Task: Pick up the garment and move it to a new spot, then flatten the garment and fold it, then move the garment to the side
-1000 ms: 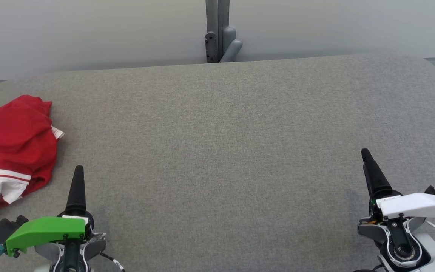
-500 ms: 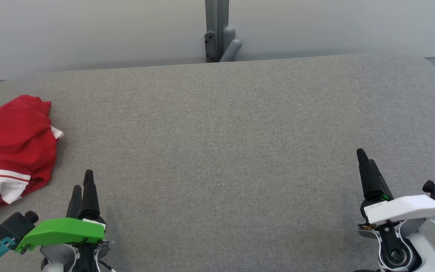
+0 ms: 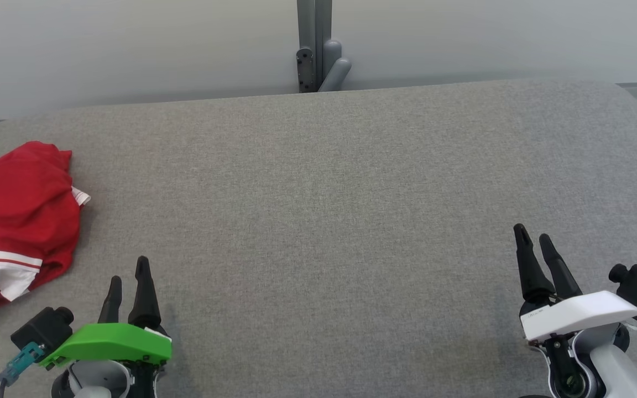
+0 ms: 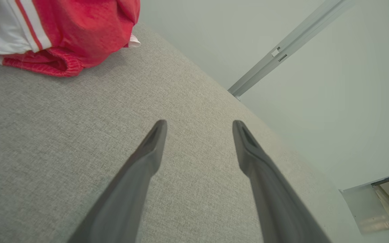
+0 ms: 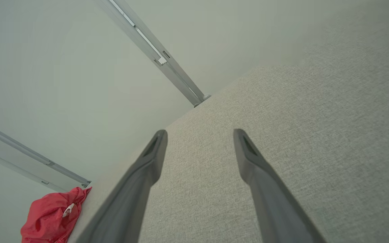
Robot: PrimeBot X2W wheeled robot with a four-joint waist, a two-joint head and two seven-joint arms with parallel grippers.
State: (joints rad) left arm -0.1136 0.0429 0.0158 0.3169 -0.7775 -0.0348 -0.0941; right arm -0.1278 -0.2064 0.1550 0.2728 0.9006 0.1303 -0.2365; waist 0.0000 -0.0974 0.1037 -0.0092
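Over the last second both my wrists have rolled. Each pair of fingers, edge-on in the head view a moment ago and reading as one dark spike, now shows as two separate prongs. My left end effector [image 3: 128, 271] has drifted a little toward the middle and sits low over the grey tabletop [image 3: 318, 221], fingers spread wide with nothing between them. My right end effector [image 3: 532, 235] is spread the same way and equally empty, out near the right side. The head camera has also nudged slightly, so the small shift of the post [image 3: 313, 44] behind the tabletop is my own view moving, not the scene. The garment [image 3: 17, 215], red with white panels and stripes, lies crumpled at the far left edge of the tabletop, partly cut off by the frame. It is near my left fingers but clear of them, and well apart from my right. I judge nothing of the task is done yet. The pickup comes first, and the roll looks like preparation for reaching left into that heap.
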